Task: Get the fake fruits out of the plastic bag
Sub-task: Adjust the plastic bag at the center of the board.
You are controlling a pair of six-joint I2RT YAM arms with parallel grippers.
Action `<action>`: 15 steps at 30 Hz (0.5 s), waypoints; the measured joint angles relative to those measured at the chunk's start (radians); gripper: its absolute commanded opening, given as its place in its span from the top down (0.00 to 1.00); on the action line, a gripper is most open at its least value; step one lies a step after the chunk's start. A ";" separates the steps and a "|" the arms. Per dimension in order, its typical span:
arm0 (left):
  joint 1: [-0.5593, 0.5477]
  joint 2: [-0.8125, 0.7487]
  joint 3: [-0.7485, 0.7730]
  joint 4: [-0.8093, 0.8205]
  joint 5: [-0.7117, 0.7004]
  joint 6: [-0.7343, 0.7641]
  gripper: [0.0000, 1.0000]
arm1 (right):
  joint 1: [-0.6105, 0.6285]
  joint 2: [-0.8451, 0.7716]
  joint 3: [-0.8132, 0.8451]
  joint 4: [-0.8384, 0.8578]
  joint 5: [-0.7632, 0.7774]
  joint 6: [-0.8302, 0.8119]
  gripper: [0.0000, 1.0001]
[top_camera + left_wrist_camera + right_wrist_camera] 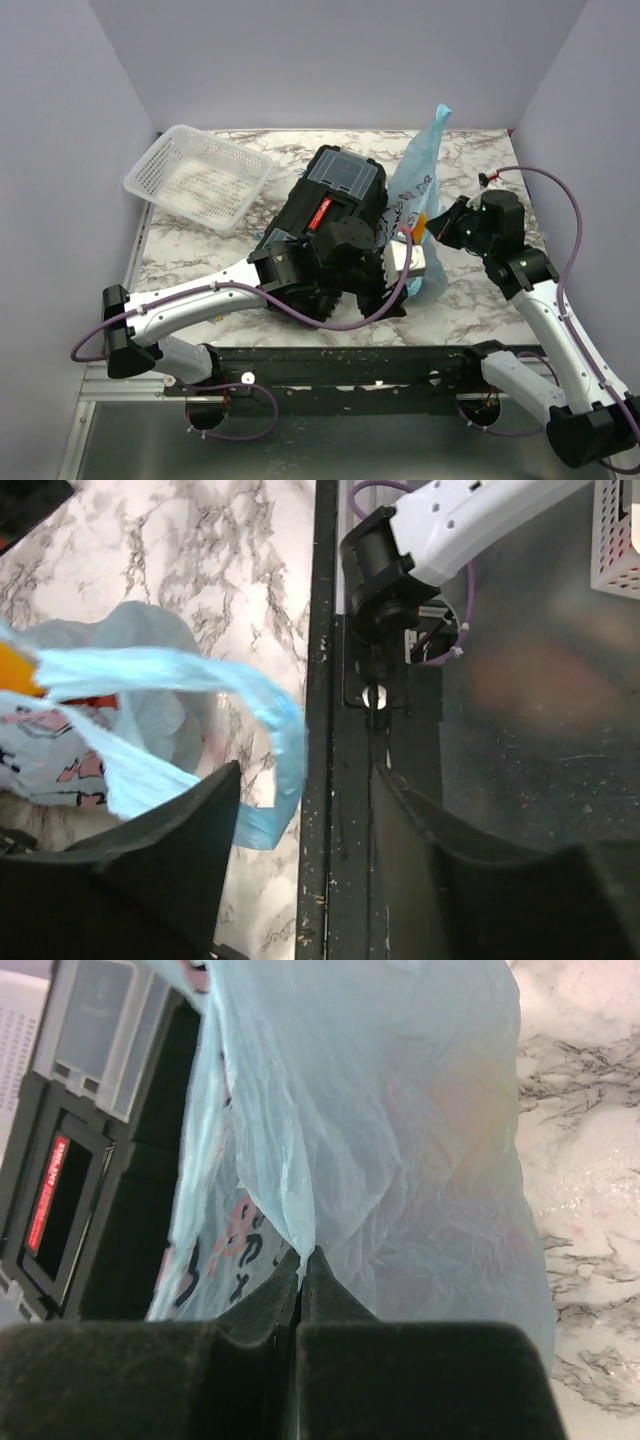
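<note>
The light-blue plastic bag (412,195) with pink print stands right of centre, leaning against a black toolbox. My right gripper (303,1256) is shut on a fold of the bag's (400,1120) side and also shows in the top view (432,228). My left gripper (305,820) is open at the bag's near side, with a loose blue strip of the bag (190,680) hanging beside its left finger (150,865). An orange-yellow fruit (14,670) peeks from the bag by my right gripper. The grapes and the red fruit are hidden.
The black toolbox (330,205) lies in the middle, touching the bag. A white mesh basket (198,178) sits at the back left. The table's black front rail (335,780) runs right under my left gripper. The right arm's base (400,560) is close by.
</note>
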 measured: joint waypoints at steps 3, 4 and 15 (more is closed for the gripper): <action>0.048 -0.006 0.013 -0.024 0.024 -0.004 0.29 | 0.000 -0.052 -0.021 0.018 -0.003 -0.008 0.99; 0.072 -0.013 0.014 -0.033 0.034 -0.009 0.26 | 0.000 -0.068 -0.030 0.023 -0.004 -0.012 0.99; 0.324 -0.066 0.036 0.101 0.154 -0.250 0.10 | 0.000 -0.152 -0.067 0.030 -0.008 -0.038 0.99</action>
